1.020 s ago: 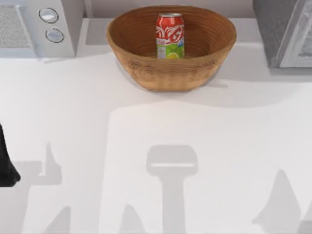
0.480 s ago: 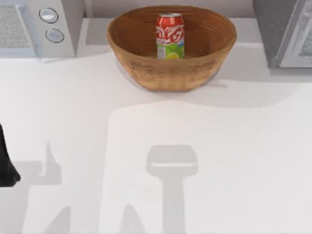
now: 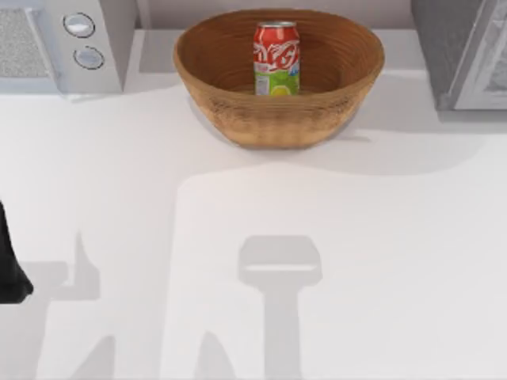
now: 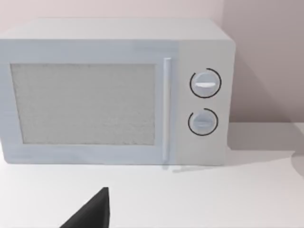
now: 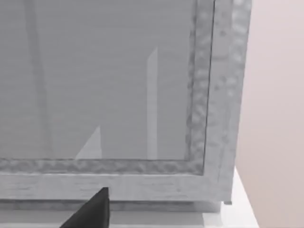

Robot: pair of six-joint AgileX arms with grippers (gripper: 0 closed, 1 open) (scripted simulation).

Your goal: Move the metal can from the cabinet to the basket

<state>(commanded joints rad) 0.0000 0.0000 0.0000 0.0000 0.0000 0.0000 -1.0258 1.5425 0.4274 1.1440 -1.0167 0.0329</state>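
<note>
The metal can (image 3: pixel 276 58) stands upright inside the basket (image 3: pixel 279 119) at the back middle of the table, with nothing holding it. The cabinet (image 3: pixel 447 47) sits at the back right, its paler door panel (image 3: pixel 491 67) facing the table. My left arm (image 3: pixel 9 269) rests at the left edge of the table, far from the basket. A black tip of my left gripper (image 4: pixel 90 213) points toward the white appliance. A black tip of my right gripper (image 5: pixel 90 211) hangs close in front of the cabinet (image 5: pixel 218 95).
A white appliance (image 3: pixel 55 47) with two round dials (image 4: pixel 205 102) stands at the back left. Arm shadows lie across the open white tabletop (image 3: pixel 261 237) in front of the basket.
A shadow at the table's lower right has slid out of view. The can, the basket and my left arm have not moved.
</note>
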